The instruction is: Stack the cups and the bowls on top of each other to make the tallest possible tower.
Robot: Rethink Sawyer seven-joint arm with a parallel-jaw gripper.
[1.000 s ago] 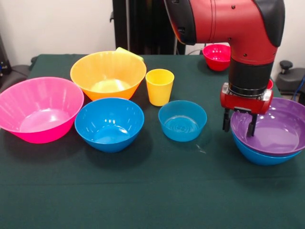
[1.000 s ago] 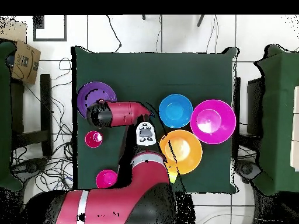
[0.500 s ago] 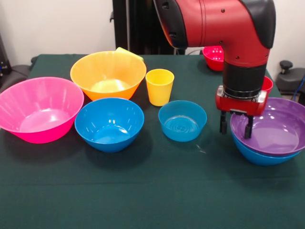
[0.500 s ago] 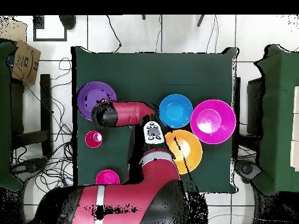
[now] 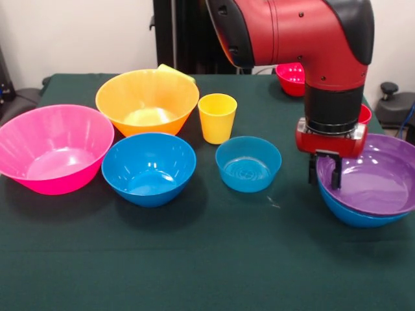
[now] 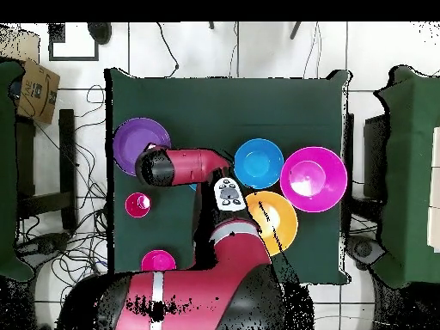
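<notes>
On the green bench [image 5: 214,259], we saw the red and black arm [image 5: 305,39] reaching down at the right of the front view, its pincer [image 5: 327,172] half closed over the near-left rim of the purple bowl [image 5: 373,181], one finger inside and one outside the wall. That purple bowl sat nested in a blue bowl [image 5: 353,212], the only stacked pair; the two made the start of the tower. The large pink bowl [image 5: 55,148] stood at the left, just beside the orange bowl [image 5: 147,100] behind it and a second blue bowl [image 5: 148,168] to its right. The small translucent blue bowl [image 5: 248,163] sat near the middle, well apart from the pincer. The yellow cup [image 5: 217,118] stood upright behind it, beside the orange bowl. A small red bowl [image 5: 293,76] rested at the far edge.

From overhead, we saw the arm [image 6: 176,166] covering the purple bowl's [image 6: 137,142] edge.
</notes>
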